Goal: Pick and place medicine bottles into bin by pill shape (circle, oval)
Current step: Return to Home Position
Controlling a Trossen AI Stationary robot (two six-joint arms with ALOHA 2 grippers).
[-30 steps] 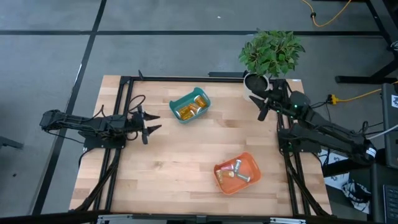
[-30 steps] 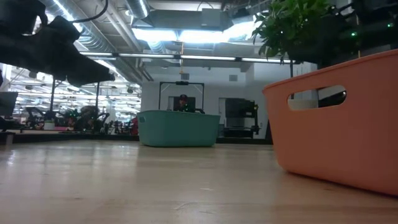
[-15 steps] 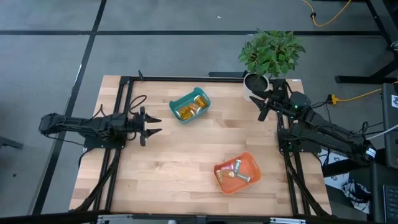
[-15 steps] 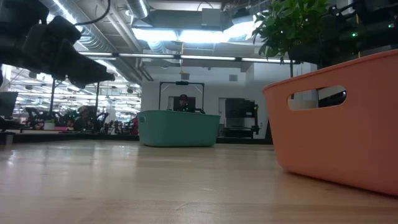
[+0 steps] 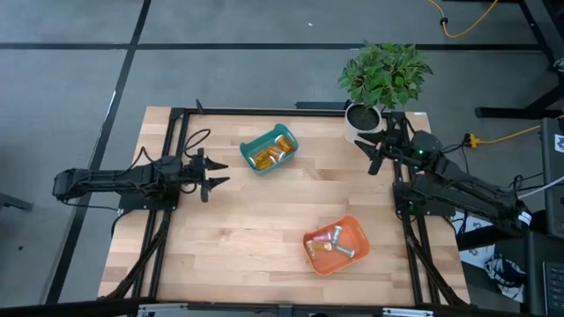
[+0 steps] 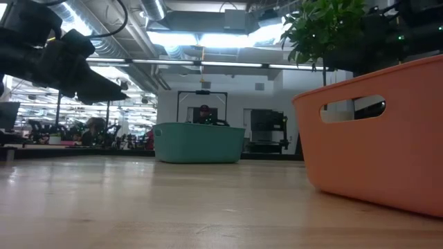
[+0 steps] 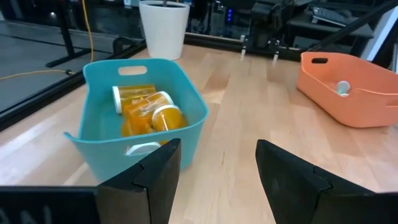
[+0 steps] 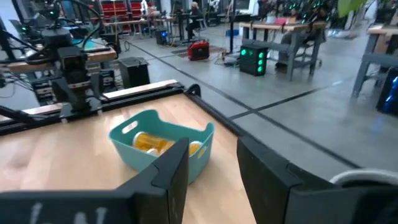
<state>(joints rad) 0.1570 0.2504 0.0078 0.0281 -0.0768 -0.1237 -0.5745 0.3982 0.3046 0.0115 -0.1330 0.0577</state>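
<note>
Several amber medicine bottles with white caps [image 5: 270, 154] lie in the teal bin [image 5: 254, 143] at the table's far middle; they also show in the left wrist view [image 7: 146, 112]. Other bottles [image 5: 335, 243] lie in the orange bin [image 5: 357, 231] at the near right. My left gripper [image 5: 215, 175] is open and empty at the table's left side, pointing right, a little left of the teal bin [image 7: 93, 140]. My right gripper [image 5: 372, 155] is open and empty at the far right, beside the plant pot.
A potted plant [image 5: 384, 75] in a white pot [image 5: 359, 117] stands at the far right corner, close to my right gripper. Black frame rails [image 5: 173, 158] run along the table's left and right edges. Bare wood lies between the two bins.
My left gripper has come down a little in the low view. My right gripper has shifted slightly toward the near edge. The bins and bottles have stayed where they were.
</note>
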